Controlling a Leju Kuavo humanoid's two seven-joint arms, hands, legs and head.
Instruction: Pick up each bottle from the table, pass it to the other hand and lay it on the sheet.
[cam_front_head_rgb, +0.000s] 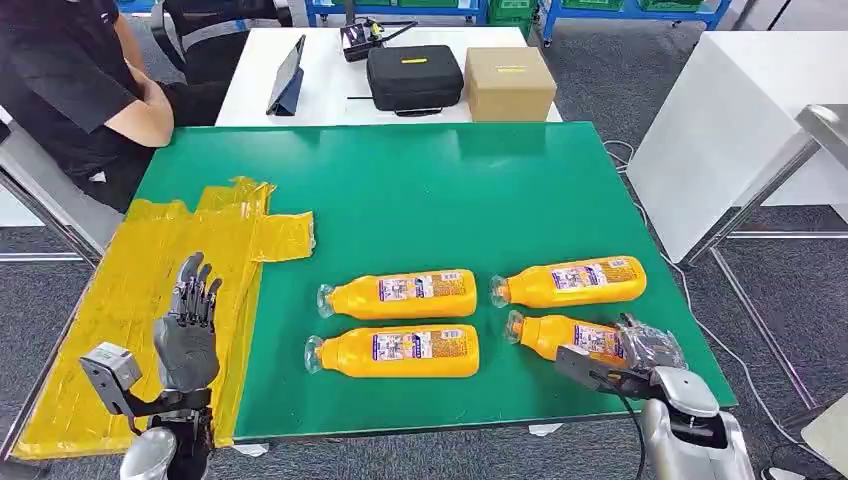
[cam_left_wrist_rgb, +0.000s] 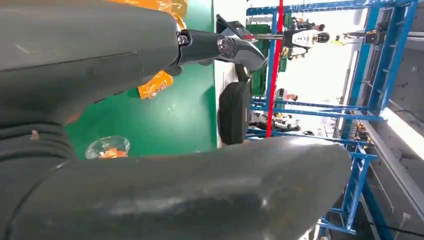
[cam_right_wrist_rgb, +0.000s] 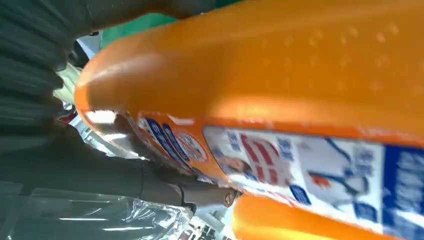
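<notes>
I am watching four orange bottles lying on their sides on the green table mat (cam_front_head_rgb: 420, 190), all with their long axes running left to right and their clear caps pointing left. The far left bottle (cam_front_head_rgb: 398, 294) and the near left bottle (cam_front_head_rgb: 395, 351) are lying one behind the other, close but apart, towards the middle of the mat. The far right bottle (cam_front_head_rgb: 570, 282) is sitting further right, and the near right bottle (cam_front_head_rgb: 562, 336) is lying just in front of it near the mat's near right corner. My right hand (cam_front_head_rgb: 640, 350) is reaching in from the near right and its fingers are resting against the base end of that near right bottle; in the right wrist view the bottle's (cam_right_wrist_rgb: 280, 85) orange body and label are crowding the frame with a dark finger (cam_right_wrist_rgb: 150, 182) lying under it, but I cannot tell whether the hand is actually clamping it. My left hand (cam_front_head_rgb: 188, 320) is hovering over the yellow sheet (cam_front_head_rgb: 120, 300) at the near left, palm turned up, fingers apart and stretched away from me, holding nothing. A seated person (cam_front_head_rgb: 70, 80) is waiting at the far left beside the table, and a black case (cam_front_head_rgb: 413, 77) and a cardboard box (cam_front_head_rgb: 509, 83) are sitting on the white table beyond.
</notes>
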